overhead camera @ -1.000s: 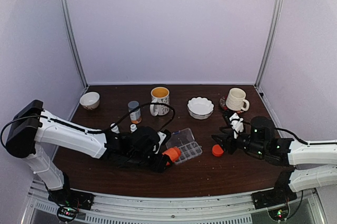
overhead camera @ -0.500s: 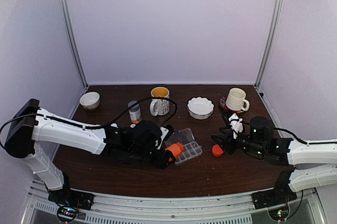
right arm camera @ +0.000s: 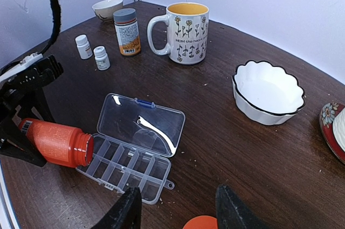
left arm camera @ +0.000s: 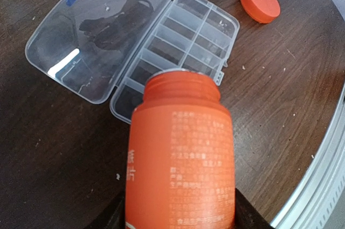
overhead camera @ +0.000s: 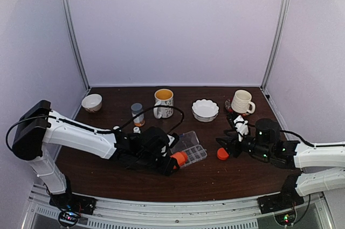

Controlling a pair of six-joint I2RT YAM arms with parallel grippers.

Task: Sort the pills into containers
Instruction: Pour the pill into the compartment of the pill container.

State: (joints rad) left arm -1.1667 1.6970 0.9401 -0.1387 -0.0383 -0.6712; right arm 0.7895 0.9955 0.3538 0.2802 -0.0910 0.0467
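Left wrist view: the left gripper (left arm camera: 180,221) clamps the orange bottle (left arm camera: 180,153), tipped so its open mouth sits at one end of the pill box (left arm camera: 229,24), over the compartments (left arm camera: 186,37). The lid (left arm camera: 102,29) lies flat open. The right gripper (right arm camera: 178,196), fingers spread wide and gripping nothing, hovers by the orange cap (left arm camera: 260,2), beside the box.

The orange bottle (left arm camera: 180,153) is uncapped, its cap (left arm camera: 260,2) apart.
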